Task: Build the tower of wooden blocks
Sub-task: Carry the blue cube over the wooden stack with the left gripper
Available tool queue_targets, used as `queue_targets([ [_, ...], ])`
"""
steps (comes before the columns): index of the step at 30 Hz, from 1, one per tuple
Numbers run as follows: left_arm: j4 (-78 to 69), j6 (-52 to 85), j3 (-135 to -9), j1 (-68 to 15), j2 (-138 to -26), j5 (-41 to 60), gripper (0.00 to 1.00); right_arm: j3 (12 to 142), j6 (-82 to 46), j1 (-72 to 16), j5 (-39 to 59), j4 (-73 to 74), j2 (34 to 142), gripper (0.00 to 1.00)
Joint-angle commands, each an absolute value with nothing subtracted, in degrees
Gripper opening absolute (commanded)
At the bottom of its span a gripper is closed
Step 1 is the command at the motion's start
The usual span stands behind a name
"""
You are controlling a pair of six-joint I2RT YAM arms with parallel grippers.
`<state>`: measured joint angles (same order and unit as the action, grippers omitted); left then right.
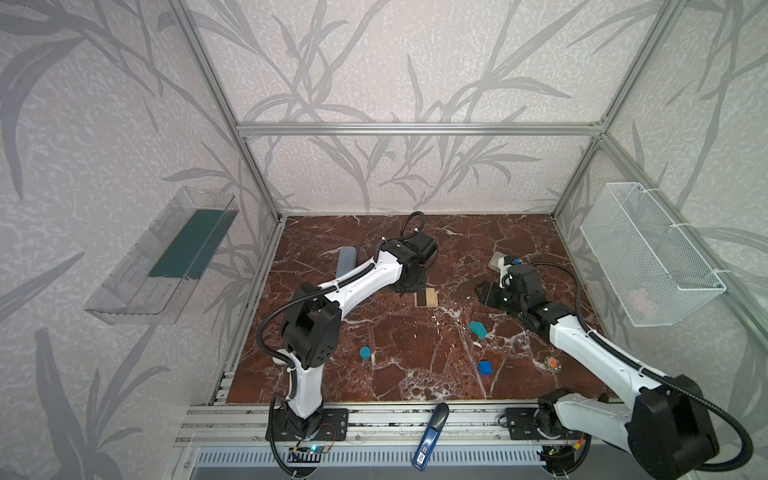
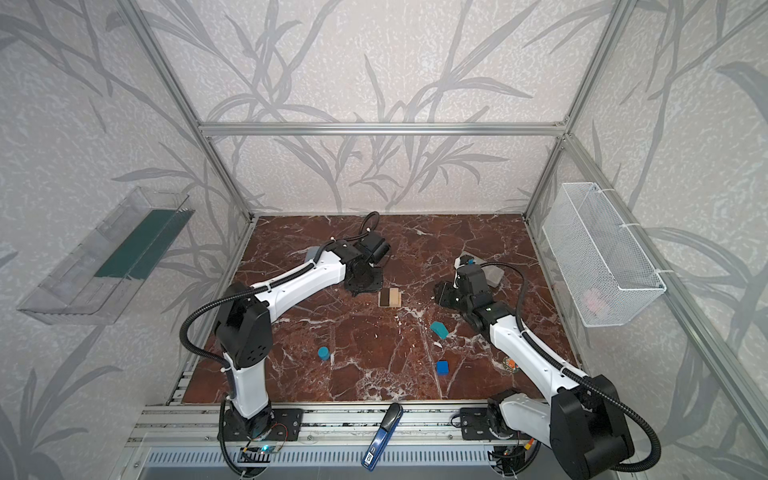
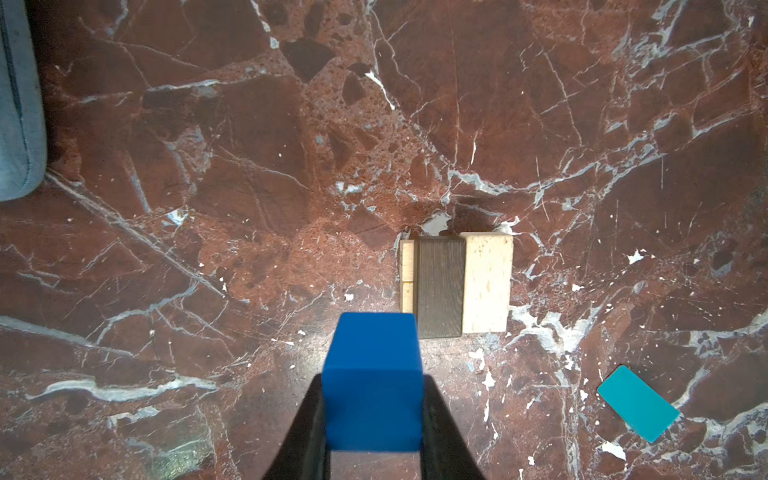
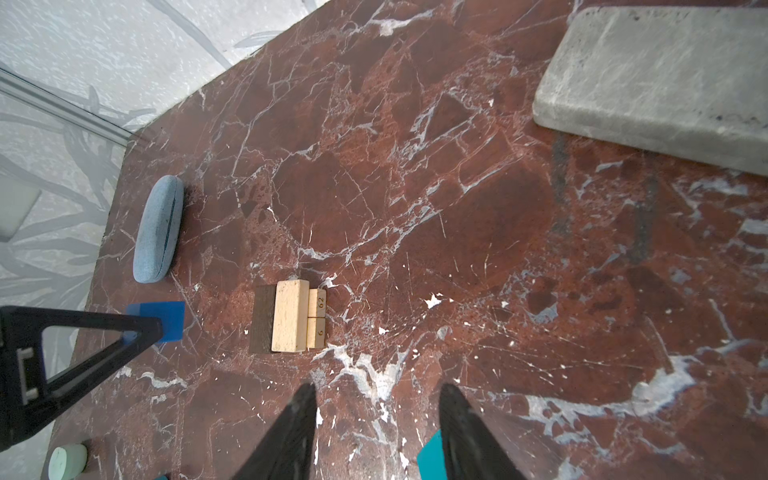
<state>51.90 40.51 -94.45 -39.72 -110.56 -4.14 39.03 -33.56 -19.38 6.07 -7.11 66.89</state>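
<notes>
Blocks first: the low stack of wood bars (image 1: 426, 298) sat near the middle of the red-brown marble tabletop (image 1: 415, 374), and I saw it in both top views. From the left wrist view I made out a dark brown bar (image 3: 440, 286) and a pale natural-wood bar (image 3: 486, 282) lying side by side on top. They lay crosswise over two more pale bars, whose ends (image 3: 407, 270) poked out at one side.

My left gripper (image 3: 374, 386) was clamped on a blue wooden cube (image 3: 372, 353), one black finger (image 3: 309, 419) pressed to each side. It held that cube just beside the stack, on the dark bar's side, not on it. The right wrist view showed the same cube (image 4: 170, 320) apart from the bars.

My right gripper (image 4: 378, 411) stood with its jaws well apart, marble and part of the teal block showing between them, pointing at the stack from the other side. The teal house-shaped block (image 1: 478, 329) lay on the marble close to that claw.

Nearer the front edge I had a blue cylinder (image 1: 365, 353) standing on the left and a second blue cube (image 1: 484, 367) on the right, both well apart from the stack.

Farther back lay the long grey-blue rounded case (image 4: 158, 228) on the left and the grey stone-like brick (image 4: 656, 79) on the right.
</notes>
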Motion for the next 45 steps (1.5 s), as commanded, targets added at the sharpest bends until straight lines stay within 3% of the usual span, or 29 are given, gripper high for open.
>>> queue_targets([
  [1, 55.3, 40.4, -97.2, -40.4, -112.2, -4.4, 0.00, 38.8, -33.0, -19.1, 6.2, -7.4, 65.8, 0.49],
  [45, 58.8, 37.7, -108.5, -42.9, -125.7, -2.1, 0.00, 38.1, -32.3, -18.0, 6.6, -7.2, 64.2, 0.49],
])
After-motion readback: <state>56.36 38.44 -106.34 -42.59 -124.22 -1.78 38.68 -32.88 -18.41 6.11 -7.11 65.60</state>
